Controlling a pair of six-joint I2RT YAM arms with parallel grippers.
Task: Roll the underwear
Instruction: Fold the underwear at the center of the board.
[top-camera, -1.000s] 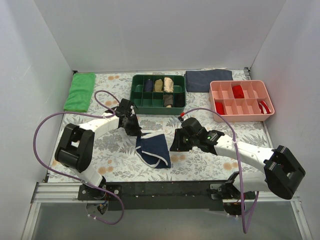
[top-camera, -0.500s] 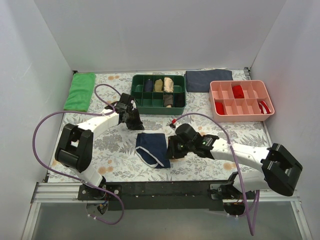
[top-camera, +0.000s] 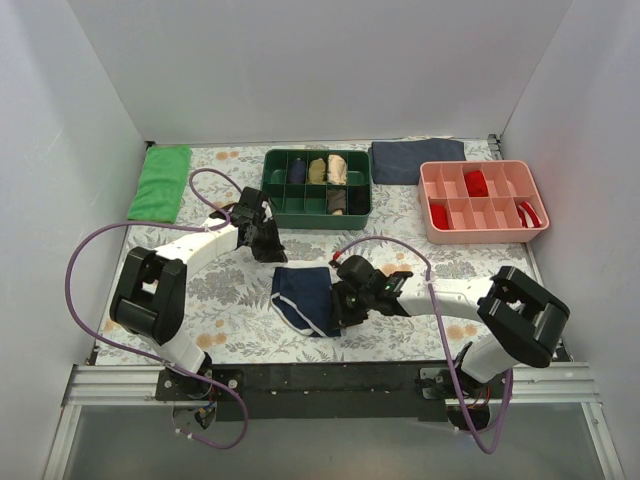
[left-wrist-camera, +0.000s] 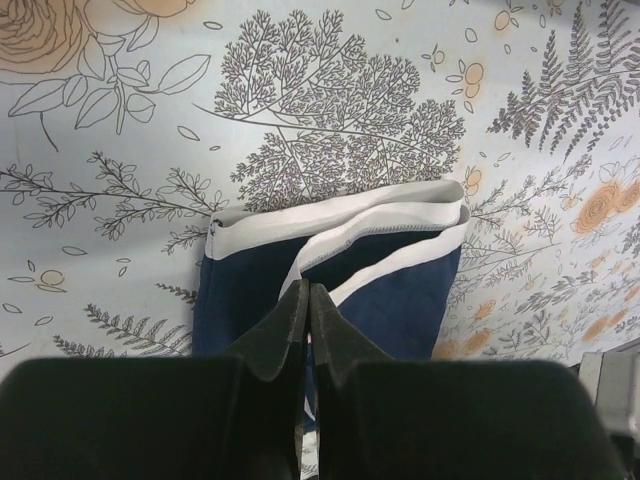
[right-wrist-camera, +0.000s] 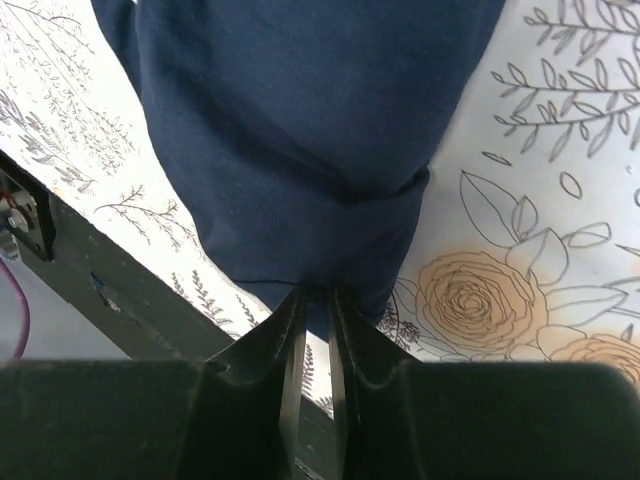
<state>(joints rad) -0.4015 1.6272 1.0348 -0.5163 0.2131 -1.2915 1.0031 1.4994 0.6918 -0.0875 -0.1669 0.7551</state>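
The underwear (top-camera: 300, 295) is navy with white piping and lies folded on the floral table cover between the two arms. In the left wrist view the underwear (left-wrist-camera: 400, 300) shows white bands along its far edge. My left gripper (top-camera: 270, 247) hangs just beyond its far left corner; the left gripper (left-wrist-camera: 308, 290) is shut with nothing between the fingers. My right gripper (top-camera: 338, 300) is at the garment's right edge. In the right wrist view, the right gripper (right-wrist-camera: 318, 293) is nearly closed, with the underwear (right-wrist-camera: 300, 120) beneath its tips.
A green divided bin (top-camera: 268, 190) with rolled garments stands behind the left gripper. A pink divided tray (top-camera: 483, 232) with red items is at the back right. A dark grey-blue cloth (top-camera: 417, 160) and a green cloth (top-camera: 160, 183) lie along the back. A black rail (top-camera: 330, 378) runs along the near edge.
My right gripper slid left to the underwear's right edge and its jaws narrowed above the fabric. The garment stayed about as wide as before. The left gripper drew back from its corner.
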